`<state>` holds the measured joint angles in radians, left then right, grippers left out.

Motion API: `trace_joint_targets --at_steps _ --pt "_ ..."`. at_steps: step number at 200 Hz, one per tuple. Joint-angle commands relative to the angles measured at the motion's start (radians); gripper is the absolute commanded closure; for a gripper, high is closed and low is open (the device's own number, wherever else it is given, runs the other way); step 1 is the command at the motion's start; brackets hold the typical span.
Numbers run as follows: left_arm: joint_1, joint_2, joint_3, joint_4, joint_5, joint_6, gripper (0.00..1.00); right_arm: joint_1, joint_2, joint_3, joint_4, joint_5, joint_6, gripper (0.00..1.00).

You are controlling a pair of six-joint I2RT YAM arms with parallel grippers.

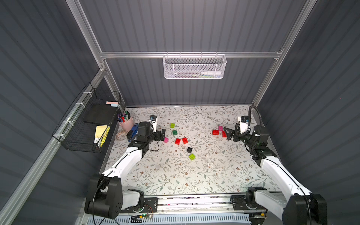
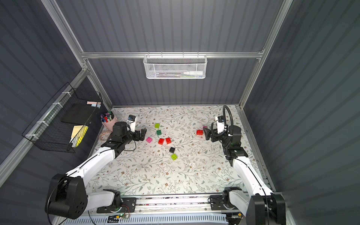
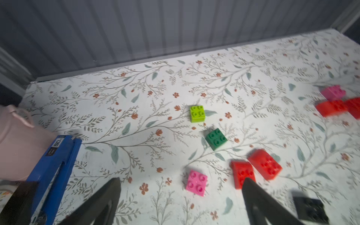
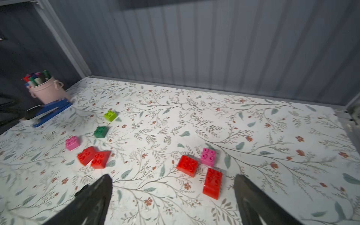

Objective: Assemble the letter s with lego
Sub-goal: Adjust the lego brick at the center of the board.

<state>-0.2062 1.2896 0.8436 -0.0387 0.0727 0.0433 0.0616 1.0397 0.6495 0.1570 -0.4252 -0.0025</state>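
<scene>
Red, pink, green lego [image 1: 177, 141] lies seemingly loose; left tool [image 3: 181, 180] and right tool [image 4: 173, 176] gape empty.

black brick [image 3: 309, 211] blurred in the left wrist view, far red brick [image 3: 354, 109] (smeared too) cut by its edge; right gripper [image 2: 206, 134] hides part of a pink brick [image 2: 204, 127] in the top right view.
</scene>
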Motion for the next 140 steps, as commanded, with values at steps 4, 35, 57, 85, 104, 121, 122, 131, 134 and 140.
trace_joint_targets --at_steps 4,35,57,85,104,121,122,131,134,140 --pt "-0.028 -0.005 0.097 -0.337 0.064 0.118 0.00 0.045 -0.030 0.058 -0.244 -0.086 -0.043 0.01" --pt "-0.054 0.005 0.187 -0.489 0.198 0.297 0.01 0.109 -0.039 0.108 -0.391 -0.124 -0.075 0.01" --pt "-0.057 0.017 0.210 -0.530 0.343 0.470 0.01 0.155 -0.036 0.123 -0.433 -0.152 -0.086 0.01" --pt "-0.070 0.083 0.255 -0.576 0.442 0.638 0.01 0.208 -0.022 0.138 -0.455 -0.182 -0.075 0.01" --pt "-0.084 0.127 0.264 -0.565 0.452 0.723 0.01 0.226 -0.001 0.153 -0.477 -0.200 -0.063 0.01" --pt "-0.104 0.175 0.279 -0.552 0.424 0.782 0.01 0.243 0.028 0.176 -0.504 -0.206 -0.058 0.01" --pt "-0.105 0.177 0.279 -0.550 0.420 0.784 0.01 0.244 0.029 0.177 -0.505 -0.207 -0.058 0.01" --pt "-0.113 0.204 0.281 -0.526 0.391 0.815 0.01 0.250 0.041 0.187 -0.508 -0.208 -0.052 0.01" --pt "-0.115 0.213 0.282 -0.517 0.382 0.824 0.01 0.253 0.045 0.188 -0.505 -0.210 -0.048 0.01" --pt "-0.120 0.235 0.285 -0.497 0.368 0.844 0.01 0.255 0.052 0.188 -0.494 -0.206 -0.040 0.01"
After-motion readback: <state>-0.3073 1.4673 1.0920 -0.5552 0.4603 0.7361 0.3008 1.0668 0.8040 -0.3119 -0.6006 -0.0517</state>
